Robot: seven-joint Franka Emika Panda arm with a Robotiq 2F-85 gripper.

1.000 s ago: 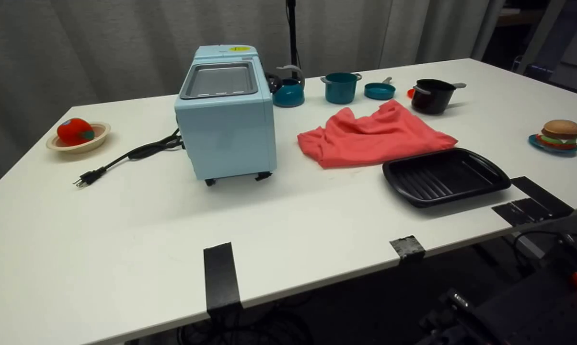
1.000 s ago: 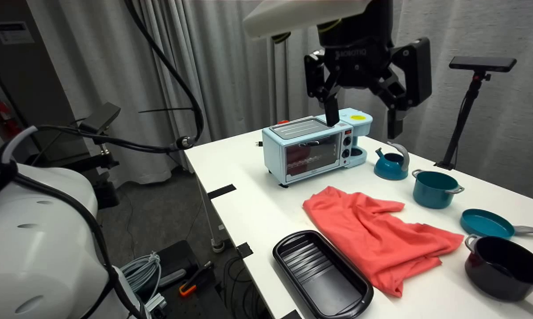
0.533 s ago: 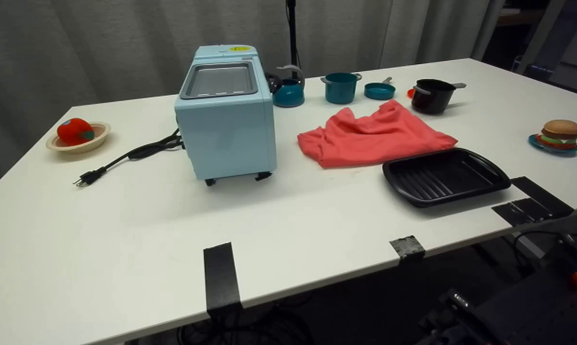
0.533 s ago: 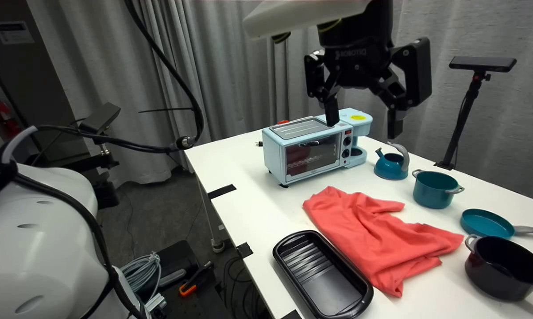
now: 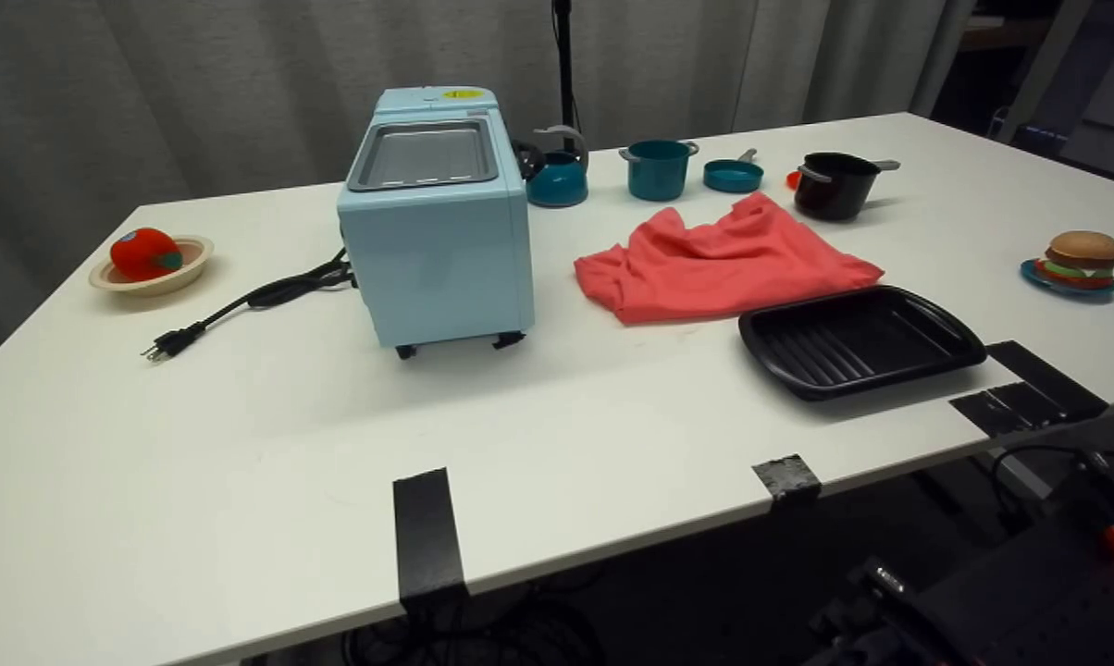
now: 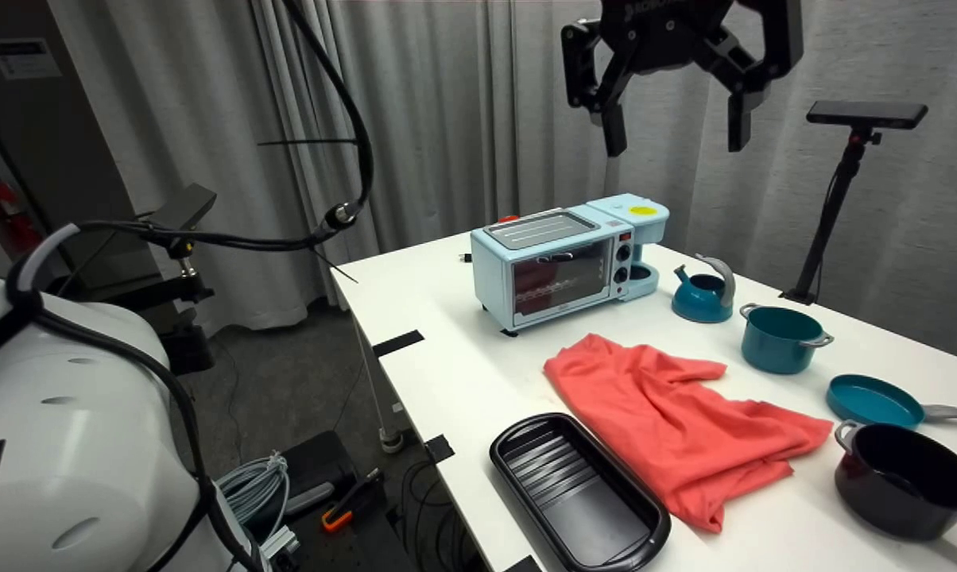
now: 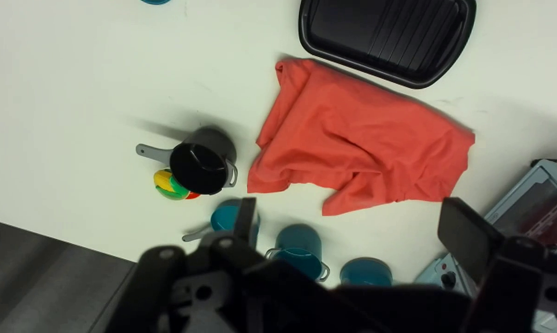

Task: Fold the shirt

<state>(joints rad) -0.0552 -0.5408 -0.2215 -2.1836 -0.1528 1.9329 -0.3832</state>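
Note:
The coral-red shirt [image 5: 724, 268] lies rumpled on the white table, with uneven edges and several creases. It also shows in an exterior view [image 6: 669, 421] and spread below the gripper in the wrist view [image 7: 352, 125]. One edge lies close beside the black tray; a pointed flap sticks out on the opposite edge. My gripper [image 6: 677, 135] is open and empty, high above the table, its fingers pointing down and wide apart. In the wrist view the gripper [image 7: 349, 206] shows its fingers apart with nothing between them. The gripper is out of view in an exterior view.
A black tray [image 5: 890, 324] lies beside the shirt near the table's front edge. A light-blue toaster oven [image 6: 558, 278] stands on one side. A black pot [image 6: 908, 485], teal pot [image 6: 780, 342], teal pan [image 6: 872, 401] and teal kettle [image 6: 701, 298] stand along the far side.
My gripper has risen in the exterior view over the last half second, still open; before that it stayed still. The shirt and the other things have not moved.

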